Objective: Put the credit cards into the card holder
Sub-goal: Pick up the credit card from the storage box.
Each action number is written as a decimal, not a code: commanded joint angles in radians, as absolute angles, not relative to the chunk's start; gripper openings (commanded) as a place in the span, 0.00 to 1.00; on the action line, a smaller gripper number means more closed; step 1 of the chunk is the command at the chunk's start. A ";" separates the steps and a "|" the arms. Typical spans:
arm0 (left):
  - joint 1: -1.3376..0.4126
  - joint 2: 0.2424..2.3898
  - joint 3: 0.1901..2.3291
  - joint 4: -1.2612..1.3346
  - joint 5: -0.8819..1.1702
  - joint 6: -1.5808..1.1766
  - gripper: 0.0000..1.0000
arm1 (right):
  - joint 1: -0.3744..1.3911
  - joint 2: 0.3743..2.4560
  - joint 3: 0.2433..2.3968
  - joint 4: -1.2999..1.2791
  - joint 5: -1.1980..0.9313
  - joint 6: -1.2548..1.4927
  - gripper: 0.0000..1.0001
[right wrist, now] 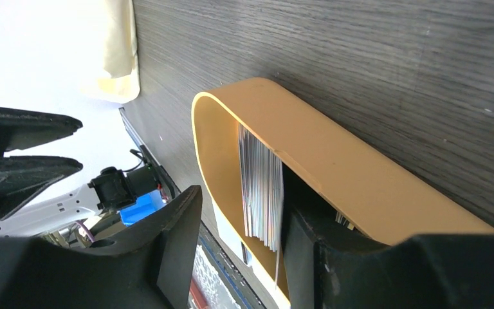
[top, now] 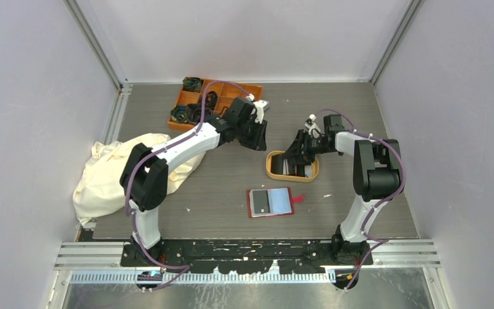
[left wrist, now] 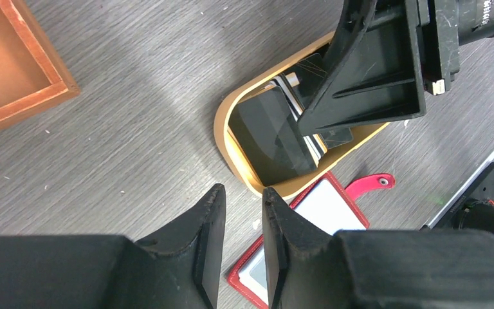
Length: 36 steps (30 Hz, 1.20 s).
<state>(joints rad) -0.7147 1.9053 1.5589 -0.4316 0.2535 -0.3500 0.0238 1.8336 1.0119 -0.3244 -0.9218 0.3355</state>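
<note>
Right wrist — credit cards [right wrist: 260, 187] edge-on in tray [right wrist: 360, 187], overhead — card holder [top: 270, 202] open

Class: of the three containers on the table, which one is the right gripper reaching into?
The tan oval tray, holding the cards; the orange box lies farther back, the open red card holder nearer the front.

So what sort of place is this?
Probably a robot test booth: blank walls box in a small table, two arms are bolted at its edge, with props like a tray of cards and a wallet.
</note>
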 commanded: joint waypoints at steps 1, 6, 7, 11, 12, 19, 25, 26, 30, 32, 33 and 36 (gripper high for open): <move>-0.707 1.852 1.562 -0.425 0.252 -0.319 0.29 | 0.014 1.801 1.039 -0.333 -0.958 0.316 0.51; -0.708 1.851 1.561 -0.425 0.258 -0.318 0.29 | -0.025 1.802 1.039 -0.349 -0.950 0.312 0.48; -0.708 1.850 1.560 -0.426 0.258 -0.318 0.29 | -0.028 1.803 1.039 -0.350 -0.947 0.310 0.47; -0.708 1.849 1.560 -0.425 0.263 -0.315 0.29 | -0.041 1.812 1.043 -0.366 -0.939 0.301 0.43; -0.708 1.848 1.561 -0.426 0.264 -0.313 0.29 | -0.045 1.813 1.044 -0.370 -0.938 0.298 0.41; -0.707 1.843 1.562 -0.427 0.289 -0.308 0.29 | -0.060 1.800 1.050 -0.399 -0.900 0.278 0.05; -0.707 1.816 1.558 -0.408 0.375 -0.292 0.32 | -0.084 1.707 1.069 -0.471 -0.855 0.170 0.01; -0.706 1.803 1.554 -0.398 0.392 -0.290 0.33 | -0.091 1.690 1.076 -0.491 -0.856 0.148 0.01; -0.705 1.739 1.510 -0.344 0.448 -0.280 0.42 | -0.132 1.612 1.087 -0.552 -0.888 0.060 0.01; -0.700 1.694 1.473 -0.311 0.494 -0.307 0.45 | -0.141 1.565 1.087 -0.576 -0.897 0.012 0.01; -0.694 1.665 1.441 -0.276 0.529 -0.336 0.46 | -0.143 1.540 1.087 -0.586 -0.910 -0.016 0.01; -0.671 1.536 1.257 -0.058 0.612 -0.472 0.48 | -0.141 1.464 1.068 -0.569 -0.962 -0.042 0.01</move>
<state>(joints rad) -0.6983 1.7054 1.4151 -0.3344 0.4664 -0.3370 -0.1452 1.5745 1.0508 -0.5510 -0.8791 0.0521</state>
